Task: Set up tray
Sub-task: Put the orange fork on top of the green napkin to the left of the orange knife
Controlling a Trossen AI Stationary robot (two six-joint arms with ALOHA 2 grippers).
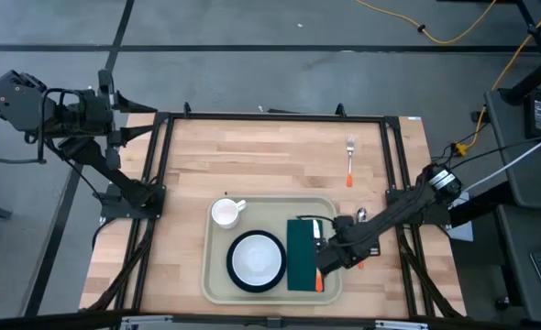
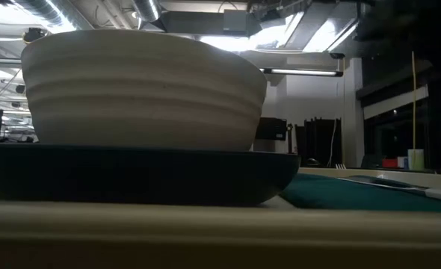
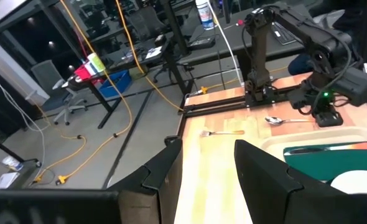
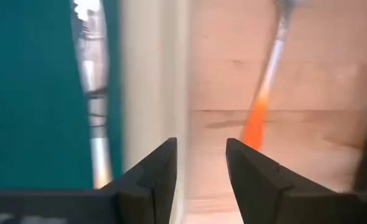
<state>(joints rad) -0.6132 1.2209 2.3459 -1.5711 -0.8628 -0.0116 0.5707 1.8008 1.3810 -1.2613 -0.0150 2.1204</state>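
Note:
The beige tray (image 1: 215, 252) lies at the table's near middle. It holds a white cup (image 1: 226, 213), a white bowl (image 1: 256, 259) on a dark plate (image 2: 131, 175), and a dark green napkin (image 1: 300, 252). A knife (image 4: 93, 93) lies along the napkin's right side. My right gripper (image 4: 201, 143) is open, low over the tray's right rim (image 4: 149, 74), with nothing between its fingers. An orange-handled spoon (image 4: 264, 93) lies on the wood just right of the tray. My left gripper (image 3: 208, 146) is open and waits off the table's far left corner (image 1: 122, 107).
An orange-handled fork (image 1: 350, 160) lies on the bare wood toward the far right. The black frame rails (image 1: 165, 165) run along the table's left, right and far sides. Bare wood shows across the table's far half and left of the tray.

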